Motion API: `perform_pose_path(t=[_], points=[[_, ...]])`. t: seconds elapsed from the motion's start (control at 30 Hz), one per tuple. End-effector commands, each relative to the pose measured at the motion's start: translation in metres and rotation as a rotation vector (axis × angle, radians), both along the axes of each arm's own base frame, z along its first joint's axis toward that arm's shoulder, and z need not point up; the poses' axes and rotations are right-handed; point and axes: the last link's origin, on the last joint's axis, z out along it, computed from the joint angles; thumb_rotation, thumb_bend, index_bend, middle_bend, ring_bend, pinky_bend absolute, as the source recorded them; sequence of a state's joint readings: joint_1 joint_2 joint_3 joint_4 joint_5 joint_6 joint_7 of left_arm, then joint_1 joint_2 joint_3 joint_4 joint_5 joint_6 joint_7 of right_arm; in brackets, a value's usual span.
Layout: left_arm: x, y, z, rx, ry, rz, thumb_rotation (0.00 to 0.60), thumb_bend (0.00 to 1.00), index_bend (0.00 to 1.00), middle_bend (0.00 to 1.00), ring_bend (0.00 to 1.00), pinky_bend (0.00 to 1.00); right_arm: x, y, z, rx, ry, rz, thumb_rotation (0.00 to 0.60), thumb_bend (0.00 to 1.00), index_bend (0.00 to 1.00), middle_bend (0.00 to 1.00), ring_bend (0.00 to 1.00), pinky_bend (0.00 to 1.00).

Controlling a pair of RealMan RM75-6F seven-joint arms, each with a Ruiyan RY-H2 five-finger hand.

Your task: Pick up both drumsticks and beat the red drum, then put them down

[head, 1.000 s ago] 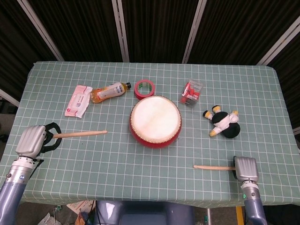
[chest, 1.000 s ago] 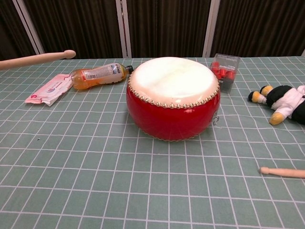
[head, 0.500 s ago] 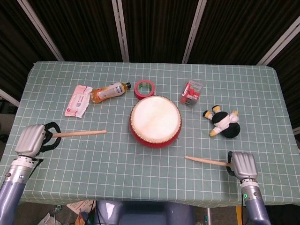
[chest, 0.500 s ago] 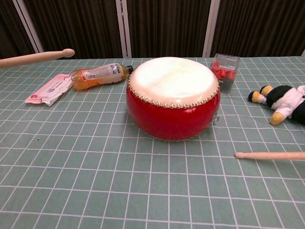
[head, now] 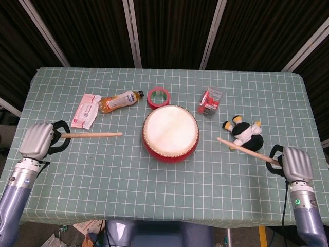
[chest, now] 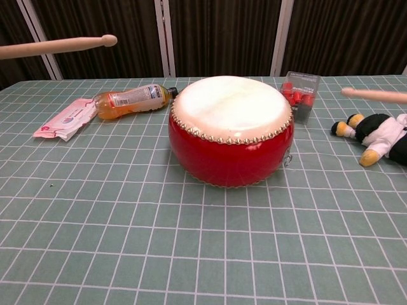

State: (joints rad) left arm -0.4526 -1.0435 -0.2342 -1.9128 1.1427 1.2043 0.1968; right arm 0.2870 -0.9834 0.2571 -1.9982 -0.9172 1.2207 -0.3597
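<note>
Back row on the green checked tablecloth (head: pixel 154 200): pink wipes packet (head: pixel 85 110), amber drink bottle (head: pixel 120 100) lying flat beside it, red tape roll (head: pixel 159 96), clear box of red pieces (head: pixel 211 102). Right side, a black-and-white plush toy (head: pixel 245 134).

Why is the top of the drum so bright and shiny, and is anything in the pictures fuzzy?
In the chest view the drum skin looks washed out and the red side has a soft sheen; in the head view it is plain white. Both views are sharp; the drumsticks show no blur.
</note>
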Motion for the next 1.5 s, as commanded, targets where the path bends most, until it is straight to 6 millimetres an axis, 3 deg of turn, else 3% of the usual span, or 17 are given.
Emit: perform_pose_path(t=[0.03,0.3,0.5,0.77,1.03,1.5], points=[[0.013,0.013,0.006,-0.001,0.014,-0.023,0.600,0.56,0.76,1.00,1.00,1.00,0.013,-0.012,0.016,-0.020,-0.033,0.017,0.600,0.52,0.96,1.00,1.00,1.00],[0.036,0.050,0.014,-0.002,0.116,-0.060,0.600,0.56,0.76,1.00,1.00,1.00,0.034,-0.034,0.028,-0.008,-0.049,0.036,0.600,0.53,0.96,1.00,1.00,1.00],[0.045,0.077,0.006,-0.013,0.165,-0.044,0.600,0.56,0.76,1.00,1.00,1.00,0.044,-0.049,0.018,0.021,-0.053,0.051,0.600,0.53,0.96,1.00,1.00,1.00],[0.042,0.111,-0.016,-0.029,0.198,0.004,0.600,0.56,0.76,1.00,1.00,1.00,0.049,-0.066,-0.002,0.069,-0.066,0.051,0.600,0.53,0.96,1.00,1.00,1.00],[0.050,0.130,-0.026,-0.031,0.175,-0.004,0.600,0.56,0.76,1.00,1.00,1.00,0.056,-0.076,-0.024,0.122,-0.072,0.063,0.600,0.53,0.96,1.00,1.00,1.00],[0.061,0.138,-0.036,-0.030,0.103,-0.043,0.600,0.56,0.76,1.00,1.00,1.00,0.061,-0.073,-0.049,0.185,-0.052,0.082,0.600,0.53,0.96,1.00,1.00,1.00]])
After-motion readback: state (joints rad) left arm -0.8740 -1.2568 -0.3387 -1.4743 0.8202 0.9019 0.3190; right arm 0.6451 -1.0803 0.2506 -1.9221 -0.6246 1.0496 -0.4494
